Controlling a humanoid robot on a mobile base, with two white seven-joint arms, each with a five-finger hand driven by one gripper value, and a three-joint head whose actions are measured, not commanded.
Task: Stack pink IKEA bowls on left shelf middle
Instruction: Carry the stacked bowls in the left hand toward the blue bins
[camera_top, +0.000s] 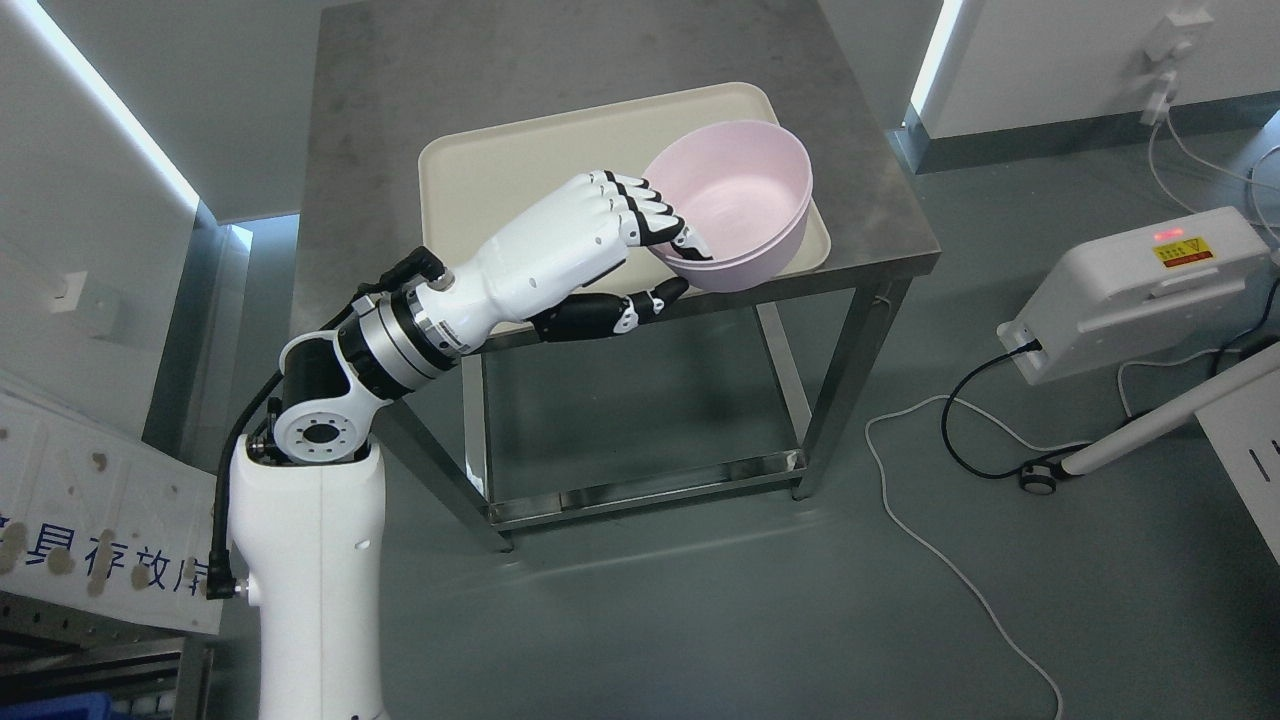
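Observation:
Two pink bowls (735, 205), nested one inside the other, sit tilted over the near right corner of a cream tray (500, 160) on a steel table. My left hand (672, 262) grips the bowls' near rim, its fingers (655, 215) curled over the edge into the bowl and the thumb (640, 305) under the outer wall. The white left arm rises from the lower left. The right arm is out of view.
The steel table (400, 80) has an open lower frame (640, 470) under it. A white device (1140, 290) with cables lies on the floor at right. At the lower left is a white board (90, 520) with printed characters.

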